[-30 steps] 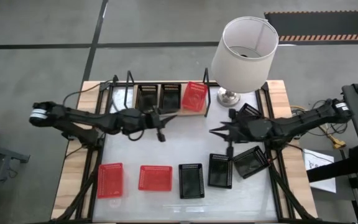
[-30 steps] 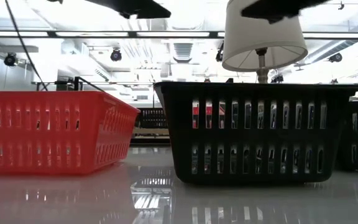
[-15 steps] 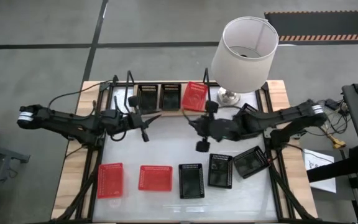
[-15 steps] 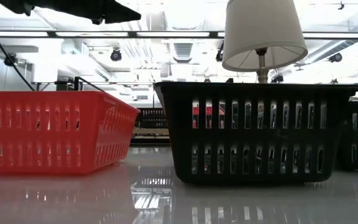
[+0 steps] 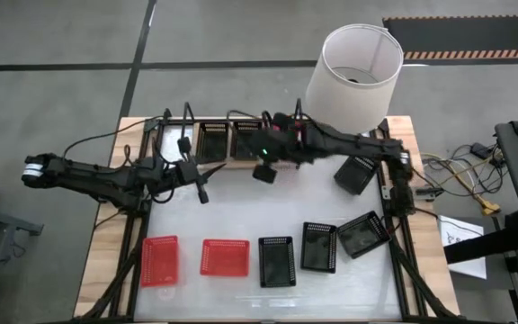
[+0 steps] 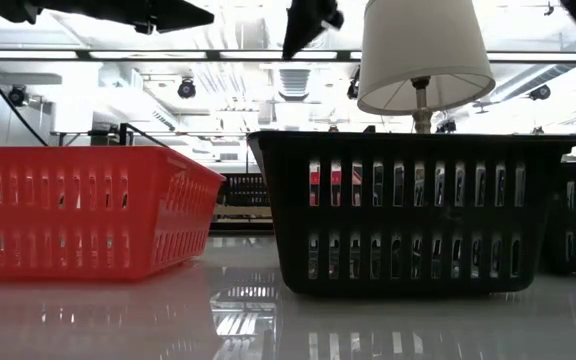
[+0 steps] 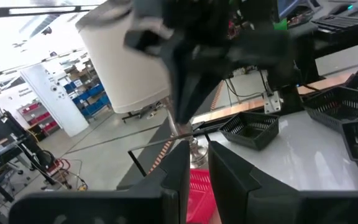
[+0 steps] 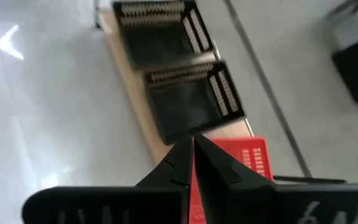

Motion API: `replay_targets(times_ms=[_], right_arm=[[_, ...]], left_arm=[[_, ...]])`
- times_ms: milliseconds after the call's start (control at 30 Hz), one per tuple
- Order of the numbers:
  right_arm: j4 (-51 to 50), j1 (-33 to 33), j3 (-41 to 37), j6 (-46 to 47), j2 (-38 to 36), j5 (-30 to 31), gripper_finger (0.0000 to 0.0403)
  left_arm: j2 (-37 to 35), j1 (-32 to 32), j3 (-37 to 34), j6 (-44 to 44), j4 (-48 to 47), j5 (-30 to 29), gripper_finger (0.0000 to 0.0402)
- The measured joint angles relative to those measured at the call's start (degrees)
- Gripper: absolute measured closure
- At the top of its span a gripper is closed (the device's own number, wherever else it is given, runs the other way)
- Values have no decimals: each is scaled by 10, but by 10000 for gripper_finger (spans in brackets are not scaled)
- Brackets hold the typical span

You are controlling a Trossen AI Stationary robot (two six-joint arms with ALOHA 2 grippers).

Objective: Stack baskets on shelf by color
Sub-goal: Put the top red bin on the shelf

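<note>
On the shelf [image 8: 132, 93] at the table's far edge stand two black baskets [image 5: 212, 139] [image 5: 244, 139], with a red basket [image 8: 244, 158] to their right. My right gripper [image 5: 263, 171] hangs shut above the shelf's front, slanting down over the red basket [image 7: 201, 186], and touches nothing. My left gripper [image 5: 201, 191] hovers over the table's left half, level, its fingers a narrow gap apart and holding nothing. Along the near edge stand two red baskets [image 5: 160, 261] [image 5: 225, 257] and three black ones [image 5: 277, 261] [image 5: 318, 246] [image 5: 362, 234].
A white-shaded lamp [image 5: 353, 67] stands at the far right, beside the shelf's right end. A tilted black basket [image 5: 358, 173] lies by its foot. The low view shows a red basket [image 6: 78, 210] and a black basket [image 6: 418, 210] close up. Bare white tabletop [image 5: 241, 216] lies mid-table.
My right gripper has swung from the table's right middle up and toward the far edge and left, tipping downward, and now hangs over the shelf by the red basket, still shut. My left gripper has drawn back toward the table's left edge.
</note>
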Motion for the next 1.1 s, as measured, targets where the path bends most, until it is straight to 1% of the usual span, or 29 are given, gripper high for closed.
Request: replay_targets(times_ms=[133,233,400,567,733,1100], right_arm=[[-45,-33,36,-2,47,-10,394],[-69,-49,48,-8,77,-11,394],[-74,-62,47,-22,116,-11,394],[-74,-66,46,-55,149,-11,394],[-74,-77,44,-78,163,-11,394],[-70,-124,30,-76,166,-10,394]], left_arm=[[0,0,0,0,0,0,359],[-1,0,0,0,0,0,359],[-1,0,0,5,0,0,359],[-1,0,0,5,0,0,359],[-1,0,0,5,1,0,359],[0,0,0,3,0,0,359]])
